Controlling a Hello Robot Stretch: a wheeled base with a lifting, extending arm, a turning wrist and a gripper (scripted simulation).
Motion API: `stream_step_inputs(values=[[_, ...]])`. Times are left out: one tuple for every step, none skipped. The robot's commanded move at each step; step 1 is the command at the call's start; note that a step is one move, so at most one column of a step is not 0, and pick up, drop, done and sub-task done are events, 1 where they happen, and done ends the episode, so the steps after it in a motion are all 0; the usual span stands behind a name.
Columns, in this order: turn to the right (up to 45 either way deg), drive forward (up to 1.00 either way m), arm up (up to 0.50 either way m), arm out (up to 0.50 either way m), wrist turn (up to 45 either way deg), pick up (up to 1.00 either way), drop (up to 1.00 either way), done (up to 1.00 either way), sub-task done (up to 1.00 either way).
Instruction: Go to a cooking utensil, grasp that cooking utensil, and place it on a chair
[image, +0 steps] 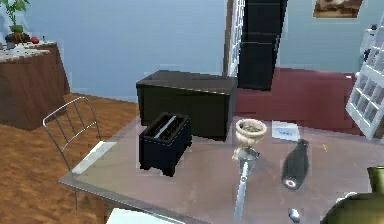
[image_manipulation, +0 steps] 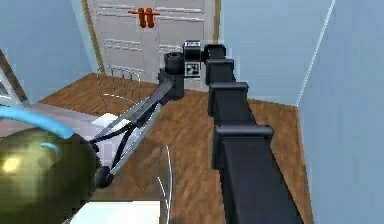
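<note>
Long grey utensil (image: 245, 178) lies on bench (image: 120, 165) between black toaster (image: 165, 142) and dark bottle (image: 295, 165). Pale cup (image: 250, 128) just behind it, contents unclear. Arm (image_manipulation: 240, 140) out, hand (image_manipulation: 112, 150) by gold round object (image_manipulation: 40, 170), wire chair (image_manipulation: 125, 85) beyond. Cannot tell whether hand holds anything.

toaster (image: 165, 143) and cup (image: 249, 130) crowd the table (image: 112, 168); floor (image_manipulation: 185, 130) beside the wire chair (image_manipulation: 122, 85) seemingly passable.

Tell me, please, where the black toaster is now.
In the forward view the toaster stands on the glass table, left of centre, in front of the dark cabinet, right of the wire chair.
</note>
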Motion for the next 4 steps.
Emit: stream_step_inputs(values=[[0.0,0.0,0.0,0.0,39.0,0.0,0.0,0.0,0.0],[0.0,0.0,-0.38,0.0,0.0,0.0,0.0,0.0,0.0],[0.0,0.0,-0.32,0.0,0.0,0.0,0.0,0.0,0.0],[0.0,0.0,0.0,0.0,0.0,0.0,1.0,0.0,0.0]])
